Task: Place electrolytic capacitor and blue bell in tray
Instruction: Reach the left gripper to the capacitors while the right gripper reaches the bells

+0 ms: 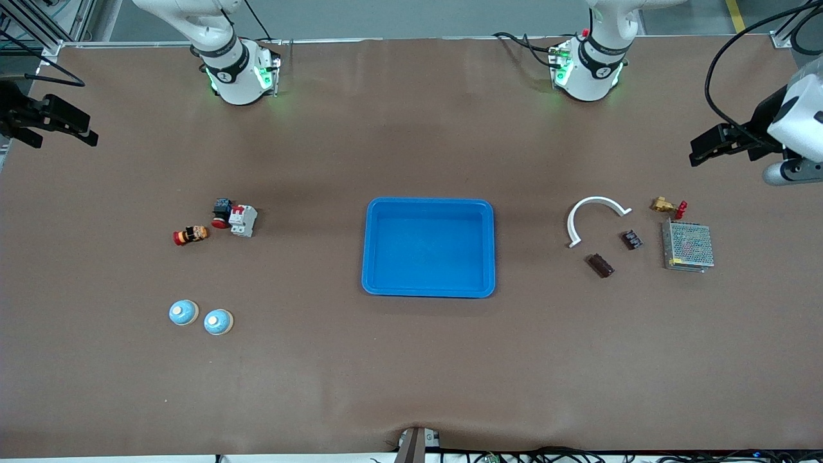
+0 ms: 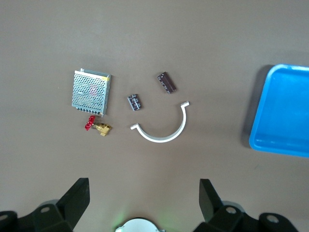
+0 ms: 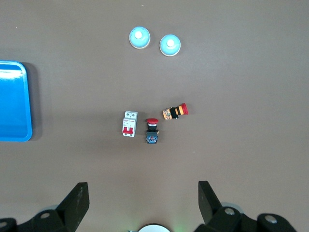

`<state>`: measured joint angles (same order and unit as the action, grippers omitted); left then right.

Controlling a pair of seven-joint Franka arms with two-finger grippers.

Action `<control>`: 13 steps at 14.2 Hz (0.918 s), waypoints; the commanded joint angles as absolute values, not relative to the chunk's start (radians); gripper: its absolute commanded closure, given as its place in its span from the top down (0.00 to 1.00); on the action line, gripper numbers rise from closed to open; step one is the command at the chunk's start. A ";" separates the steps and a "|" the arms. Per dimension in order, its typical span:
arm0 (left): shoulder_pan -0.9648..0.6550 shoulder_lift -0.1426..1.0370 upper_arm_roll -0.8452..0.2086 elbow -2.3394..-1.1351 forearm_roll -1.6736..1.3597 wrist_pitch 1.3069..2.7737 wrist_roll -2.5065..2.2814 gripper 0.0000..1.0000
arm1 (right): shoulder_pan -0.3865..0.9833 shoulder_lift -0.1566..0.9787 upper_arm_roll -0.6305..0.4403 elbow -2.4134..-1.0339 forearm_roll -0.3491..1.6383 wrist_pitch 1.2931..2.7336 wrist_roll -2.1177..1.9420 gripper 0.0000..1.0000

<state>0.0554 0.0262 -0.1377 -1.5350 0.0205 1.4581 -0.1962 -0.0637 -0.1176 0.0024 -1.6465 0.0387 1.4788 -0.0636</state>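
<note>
The bright-blue tray (image 1: 429,203) lies empty at mid-table; it also shows in the left wrist view (image 2: 256,130) and the right wrist view (image 3: 28,111). Two blue bells (image 1: 183,312) (image 1: 218,322) sit side by side toward the right arm's end, also in the right wrist view (image 3: 139,37) (image 3: 170,44). Two dark cylindrical capacitors (image 1: 600,265) (image 1: 632,240) lie toward the left arm's end, also in the left wrist view (image 2: 166,82) (image 2: 134,102). My left gripper (image 1: 701,153) (image 2: 144,193) and right gripper (image 1: 87,135) (image 3: 143,195) hang open and empty over the table's ends.
A white curved strip (image 1: 595,215), a brass valve (image 1: 669,206) and a metal mesh box (image 1: 688,246) lie by the capacitors. A circuit breaker (image 1: 243,220), a red push button (image 1: 222,212) and a red-orange part (image 1: 191,235) lie farther from the front camera than the bells.
</note>
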 commanded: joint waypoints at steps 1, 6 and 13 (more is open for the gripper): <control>0.060 0.015 -0.140 -1.626 0.018 1.549 -0.294 1.00 | -0.049 -0.083 0.003 -1.628 0.041 1.486 -0.063 1.00; 0.096 0.009 -0.144 -1.807 0.063 1.718 -0.372 1.00 | -0.008 -0.006 0.003 -1.628 0.043 1.583 -0.063 1.00; 0.140 0.006 -0.147 -2.084 0.063 2.049 -0.506 1.00 | 0.032 0.118 0.003 -1.629 0.058 1.735 -0.063 1.00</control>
